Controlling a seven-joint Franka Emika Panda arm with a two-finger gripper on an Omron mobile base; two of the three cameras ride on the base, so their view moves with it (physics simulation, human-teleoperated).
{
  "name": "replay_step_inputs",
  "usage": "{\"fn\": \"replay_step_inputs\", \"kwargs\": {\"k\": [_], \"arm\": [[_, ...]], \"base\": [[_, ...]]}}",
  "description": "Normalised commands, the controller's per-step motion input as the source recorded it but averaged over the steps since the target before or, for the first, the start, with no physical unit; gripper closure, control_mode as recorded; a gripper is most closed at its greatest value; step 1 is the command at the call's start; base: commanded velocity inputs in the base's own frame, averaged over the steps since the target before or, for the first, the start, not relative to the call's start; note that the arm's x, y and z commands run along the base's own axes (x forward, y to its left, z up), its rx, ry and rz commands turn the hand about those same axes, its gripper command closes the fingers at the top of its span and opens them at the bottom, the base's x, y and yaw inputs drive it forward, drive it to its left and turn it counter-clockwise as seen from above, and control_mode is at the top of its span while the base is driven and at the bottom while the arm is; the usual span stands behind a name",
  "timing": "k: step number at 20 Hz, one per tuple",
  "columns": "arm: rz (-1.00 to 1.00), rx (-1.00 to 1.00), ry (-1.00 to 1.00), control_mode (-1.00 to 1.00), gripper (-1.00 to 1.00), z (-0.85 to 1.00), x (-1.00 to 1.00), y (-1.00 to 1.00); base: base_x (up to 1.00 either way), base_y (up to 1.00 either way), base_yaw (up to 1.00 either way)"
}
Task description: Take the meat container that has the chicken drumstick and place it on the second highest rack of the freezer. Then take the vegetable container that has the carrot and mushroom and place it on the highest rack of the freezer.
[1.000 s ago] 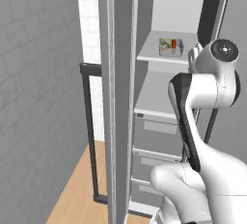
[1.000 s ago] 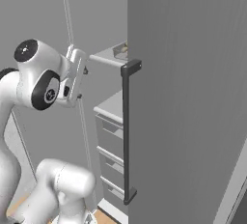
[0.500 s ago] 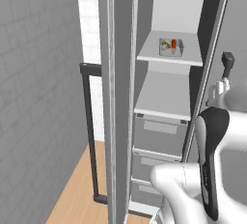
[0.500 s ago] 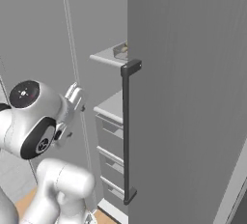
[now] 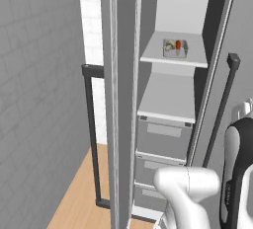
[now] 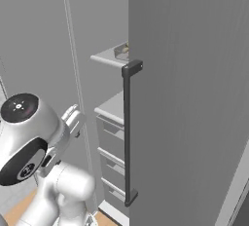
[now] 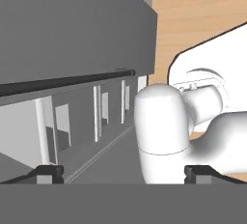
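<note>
Freezer (image 5: 170, 104) standing open, left door swung wide. Highest rack (image 5: 174, 57) carrying a small clear container (image 5: 176, 49), with a carrot (image 5: 178, 45) and a pale mushroom (image 5: 170, 45) inside, set about the rack's middle. In the right base view, container edge (image 6: 122, 50) just peeking from behind the door. Rack below (image 5: 168, 97) bare and light grey, sitting over grey drawers (image 5: 163, 136). Chicken drumstick not told from these pictures. Dark bar handle (image 5: 93, 134) on the left door; another dark handle (image 6: 127, 132) running down the right door (image 6: 189, 98). Wood floor (image 5: 79, 198) at lower left, grey tiled wall (image 5: 34, 99) beside it. Tool (image 7: 124, 172) spread wide, tips (image 7: 49, 171) far apart at the bottom of the hand view, pinching nothing, well away from the racks and pointing along the door's dark handle toward the floor. No brands, labels or writing readable anywhere.
</note>
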Motion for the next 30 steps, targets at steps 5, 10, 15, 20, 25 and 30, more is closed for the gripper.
{"fn": "replay_step_inputs", "kwargs": {"k": [5, 10, 15, 20, 25, 30], "arm": [[0.00, -0.01, 0.00, 1.00, -1.00, 0.00, 0.00, 0.00], [0.00, 0.00, 0.00, 1.00, -1.00, 0.00, 0.00, 0.00], [0.00, 0.00, 0.00, 1.00, -1.00, 0.00, 0.00, 0.00], [0.00, 0.00, 0.00, 1.00, -1.00, 0.00, 0.00, 0.00], [0.00, 0.00, 0.00, 1.00, -1.00, 0.00, 0.00, 0.00], [0.00, 0.00, 0.00, 1.00, -1.00, 0.00, 0.00, 0.00]], "base": [[-0.37, -0.05, 0.00], [-0.81, -0.70, -0.18], [-0.05, -1.00, -0.43], [0.01, -1.00, -0.43], [0.19, -1.00, -0.31], [0.38, -1.00, -0.13]]}}
